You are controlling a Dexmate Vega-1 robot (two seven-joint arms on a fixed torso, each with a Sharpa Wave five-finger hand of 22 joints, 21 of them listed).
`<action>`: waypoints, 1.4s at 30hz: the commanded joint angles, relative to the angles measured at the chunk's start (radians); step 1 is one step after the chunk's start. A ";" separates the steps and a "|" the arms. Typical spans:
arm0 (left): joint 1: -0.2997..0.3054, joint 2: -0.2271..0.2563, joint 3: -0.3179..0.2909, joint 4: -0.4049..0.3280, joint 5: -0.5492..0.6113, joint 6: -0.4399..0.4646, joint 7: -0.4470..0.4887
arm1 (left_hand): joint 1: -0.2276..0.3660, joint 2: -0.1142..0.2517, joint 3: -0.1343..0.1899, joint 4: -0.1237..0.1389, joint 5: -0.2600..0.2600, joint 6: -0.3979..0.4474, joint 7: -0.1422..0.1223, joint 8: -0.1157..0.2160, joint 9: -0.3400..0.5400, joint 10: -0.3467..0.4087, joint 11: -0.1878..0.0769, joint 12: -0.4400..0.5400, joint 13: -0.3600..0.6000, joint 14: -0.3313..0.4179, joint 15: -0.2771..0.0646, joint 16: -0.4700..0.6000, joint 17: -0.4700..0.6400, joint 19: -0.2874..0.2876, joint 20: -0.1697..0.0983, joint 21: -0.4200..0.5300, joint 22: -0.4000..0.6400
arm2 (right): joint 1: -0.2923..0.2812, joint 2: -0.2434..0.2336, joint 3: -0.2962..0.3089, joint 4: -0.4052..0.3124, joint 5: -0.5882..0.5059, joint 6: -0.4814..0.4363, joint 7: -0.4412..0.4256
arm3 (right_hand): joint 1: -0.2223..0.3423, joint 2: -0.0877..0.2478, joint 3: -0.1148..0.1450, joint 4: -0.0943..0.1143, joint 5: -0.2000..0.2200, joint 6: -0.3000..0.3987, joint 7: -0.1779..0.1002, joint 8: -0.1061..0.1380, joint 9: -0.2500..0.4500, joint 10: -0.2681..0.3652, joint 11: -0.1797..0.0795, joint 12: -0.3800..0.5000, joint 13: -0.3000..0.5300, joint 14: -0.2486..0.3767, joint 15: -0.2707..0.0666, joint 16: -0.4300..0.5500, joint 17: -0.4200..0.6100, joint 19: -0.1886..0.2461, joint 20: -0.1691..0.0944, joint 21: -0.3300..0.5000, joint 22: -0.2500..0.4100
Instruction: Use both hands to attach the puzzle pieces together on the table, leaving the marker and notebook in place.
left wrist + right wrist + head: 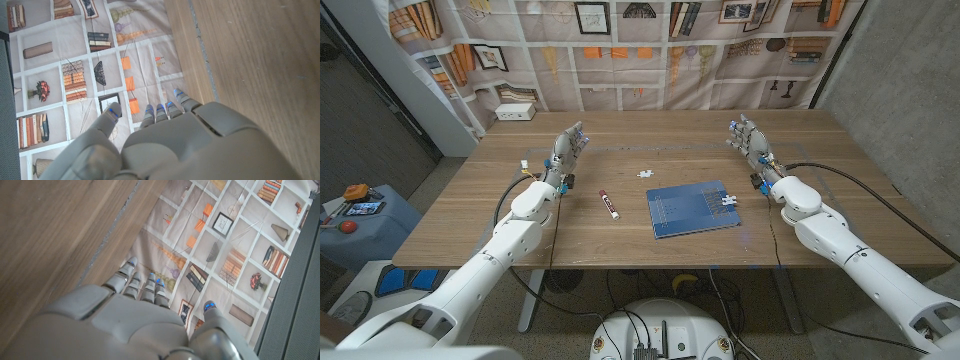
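A small white puzzle piece (646, 173) lies on the wooden table (650, 140) just beyond the blue notebook (693, 208). A second white puzzle piece (728, 199) sits on the notebook's right part. A red and white marker (609, 204) lies left of the notebook. My left hand (567, 150) is raised at the table's left, fingers apart and holding nothing; the same left hand (165, 145) shows in the left wrist view. My right hand (750, 138) is raised at the right, fingers apart and empty; the same right hand (135, 325) shows in the right wrist view.
A white box (515, 112) stands at the table's far left corner. A printed bookshelf backdrop (650, 50) hangs behind the table. A low blue stand (360, 225) with small devices stands off the table's left side.
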 commanded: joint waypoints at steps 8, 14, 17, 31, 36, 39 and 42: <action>-0.005 0.005 -0.003 0.002 0.016 0.001 0.018 | 0.014 0.066 0.002 -0.022 -0.001 0.008 -0.013 0.007 0.003 0.015 -0.011 0.010 0.005 0.012 -0.009 0.006 0.004 0.018 -0.002 0.011 0.005 | -0.063 -0.144 0.009 -0.114 -0.133 0.012 -0.020 | 0.019 0.001 0.002 -0.015 0.006 0.005 -0.006 -0.013 0.004 -0.016 0.001 -0.005 0.002 0.010 -0.002 -0.003 -0.005 -0.004 -0.014 0.004 0.001; -0.004 -0.003 -0.006 0.005 0.009 0.000 0.024 | 0.017 0.066 0.002 -0.030 -0.002 0.010 -0.017 0.007 0.003 0.020 -0.015 0.011 0.005 0.013 -0.012 0.005 0.004 0.018 -0.002 0.011 0.005 | -0.075 -0.175 0.014 -0.121 -0.190 0.038 -0.028 | 0.025 0.002 0.004 -0.019 0.006 0.005 -0.007 -0.019 0.004 -0.017 -0.003 -0.006 0.002 0.011 -0.006 -0.005 -0.010 -0.013 -0.018 0.002 0.001; -0.008 -0.009 -0.008 0.017 0.003 -0.014 0.013 | 0.020 0.067 0.003 -0.036 -0.002 0.018 -0.016 0.009 0.003 0.022 -0.019 0.010 0.004 0.014 -0.013 0.005 0.004 0.018 -0.002 0.010 0.005 | -0.078 -0.179 0.016 -0.116 -0.223 0.060 -0.043 | 0.028 0.003 0.005 -0.023 0.006 0.007 -0.008 -0.021 0.004 -0.015 -0.004 -0.006 0.001 0.018 -0.010 -0.004 -0.013 -0.013 -0.019 0.003 0.001; 0.013 0.022 -0.020 -0.026 -0.004 0.027 0.032 | 0.027 0.068 0.003 -0.053 -0.004 0.035 -0.021 0.012 0.003 0.039 -0.030 0.013 0.004 0.019 -0.021 0.004 0.004 0.017 -0.001 0.008 0.005 | -0.124 -0.251 0.038 -0.159 -0.323 0.084 -0.054 | 0.039 0.007 0.010 -0.034 0.005 0.032 -0.020 -0.024 0.005 -0.003 -0.004 -0.003 0.001 0.038 -0.011 -0.002 -0.023 -0.007 -0.023 0.007 0.001; 0.016 0.029 -0.022 -0.040 -0.006 0.047 0.042 | 0.029 0.068 0.003 -0.058 -0.004 0.039 -0.020 0.012 0.003 0.043 -0.030 0.013 0.004 0.021 -0.022 0.005 0.004 0.019 -0.001 0.008 0.005 | -0.156 -0.278 0.055 -0.182 -0.360 0.086 -0.077 | 0.043 0.010 0.011 -0.039 0.005 0.034 -0.023 -0.027 0.005 -0.005 -0.004 -0.005 0.001 0.032 -0.009 -0.005 -0.025 -0.008 -0.024 0.006 0.001; 0.018 0.028 -0.023 -0.044 -0.008 0.051 0.046 | 0.031 0.069 0.003 -0.062 -0.004 0.041 -0.020 0.012 0.003 0.046 -0.032 0.013 0.004 0.024 -0.024 0.005 0.004 0.021 -0.001 0.008 0.005 | -0.177 -0.293 0.068 -0.192 -0.381 0.098 -0.091 | 0.045 0.011 0.011 -0.042 0.004 0.032 -0.024 -0.030 0.005 -0.007 -0.004 -0.006 0.001 0.030 -0.009 -0.007 -0.027 -0.010 -0.024 0.006 0.001; 0.026 0.031 -0.027 -0.057 -0.011 0.062 0.061 | 0.032 0.069 0.003 -0.065 -0.004 0.043 -0.020 0.012 0.003 0.047 -0.032 0.012 0.004 0.026 -0.025 0.005 0.004 0.021 -0.001 0.008 0.005 | -0.204 -0.306 0.084 -0.206 -0.428 0.103 -0.132 | 0.049 0.012 0.012 -0.046 0.003 0.031 -0.026 -0.033 0.005 -0.006 -0.003 -0.006 0.001 0.034 -0.012 -0.005 -0.028 -0.008 -0.024 0.007 0.001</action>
